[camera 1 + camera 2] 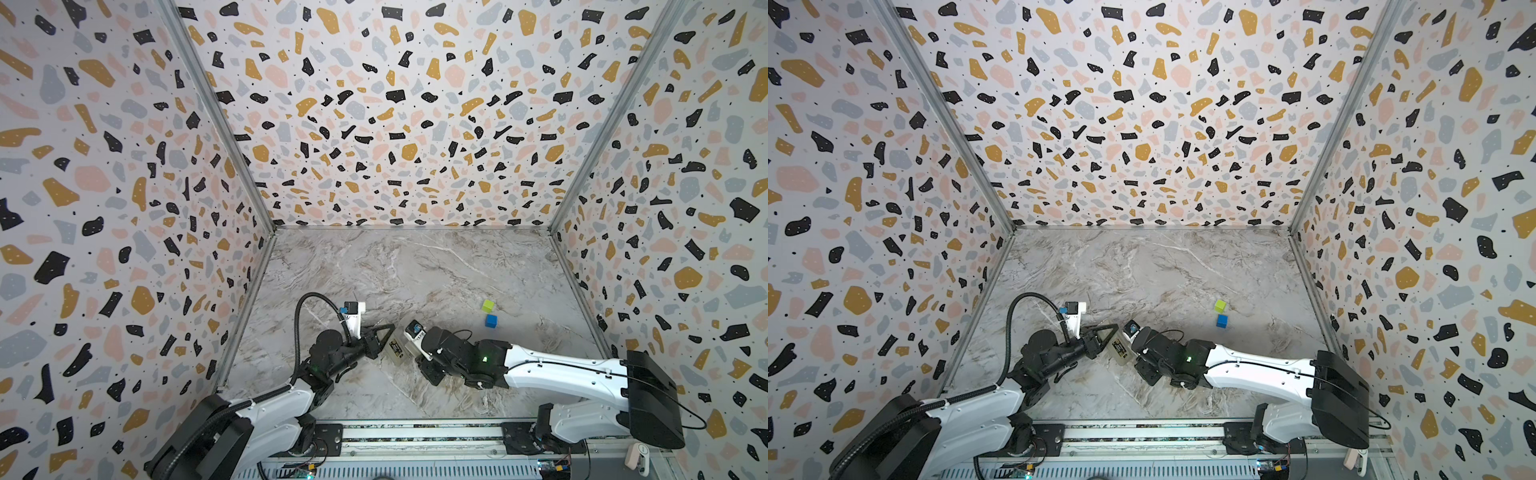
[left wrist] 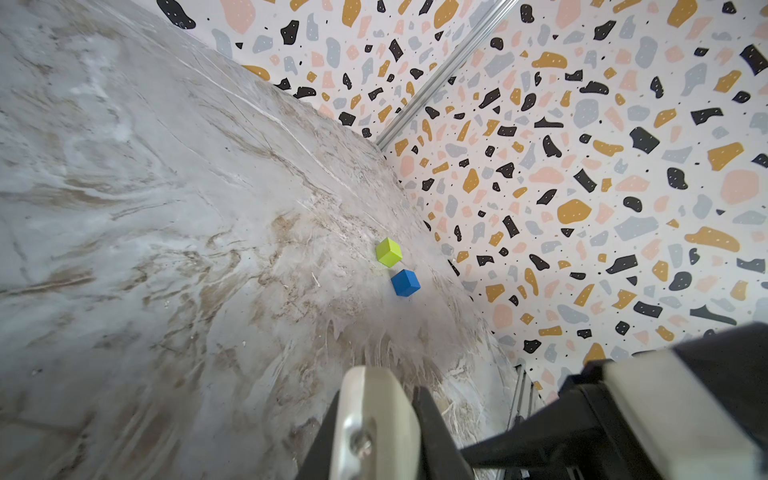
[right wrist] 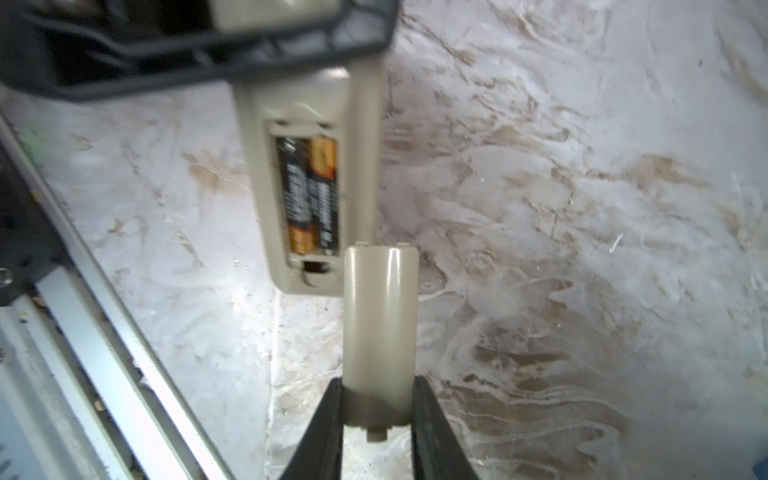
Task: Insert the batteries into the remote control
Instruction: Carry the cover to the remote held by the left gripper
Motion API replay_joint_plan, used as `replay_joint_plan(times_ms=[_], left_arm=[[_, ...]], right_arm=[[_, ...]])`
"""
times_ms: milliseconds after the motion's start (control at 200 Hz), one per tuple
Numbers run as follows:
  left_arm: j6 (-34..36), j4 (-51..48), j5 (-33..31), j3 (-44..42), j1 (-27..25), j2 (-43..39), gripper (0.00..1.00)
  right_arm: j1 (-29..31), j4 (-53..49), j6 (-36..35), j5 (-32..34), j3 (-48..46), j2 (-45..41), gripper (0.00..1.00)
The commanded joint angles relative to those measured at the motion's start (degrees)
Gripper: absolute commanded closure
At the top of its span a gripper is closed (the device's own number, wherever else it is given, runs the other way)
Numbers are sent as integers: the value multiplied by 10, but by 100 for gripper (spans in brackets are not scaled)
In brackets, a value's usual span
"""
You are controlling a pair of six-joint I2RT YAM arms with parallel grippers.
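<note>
The remote control (image 3: 361, 166) is a beige bar lying back up, its battery bay uncovered. Two batteries (image 3: 309, 187), black with orange ends, lie side by side in the bay. My left gripper (image 2: 380, 399) is shut on one end of the remote (image 2: 376, 419), as both top views also show (image 1: 396, 350) (image 1: 1119, 348). In my right gripper (image 3: 378, 399), shut, is a beige battery cover (image 3: 380, 324). The cover's far edge reaches the near end of the bay, offset to one side of the remote.
A green cube (image 1: 488, 306) and a blue cube (image 1: 491, 320) sit on the marble table behind the right arm. The metal rail (image 1: 415, 434) runs along the table's front edge. Patterned walls close in three sides.
</note>
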Motion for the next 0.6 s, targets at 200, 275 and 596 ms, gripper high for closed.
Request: replay_joint_plan(times_ms=[200, 275, 596], left_arm=[[-12, 90, 17, 30, -3, 41, 100], [-10, 91, 18, 28, -3, 41, 100], [-6, 82, 19, 29, -3, 37, 100]], right_arm=[[6, 18, -34, 0, 50, 27, 93], [4, 14, -37, -1, 63, 46, 93], [-9, 3, -19, -1, 85, 83, 95]])
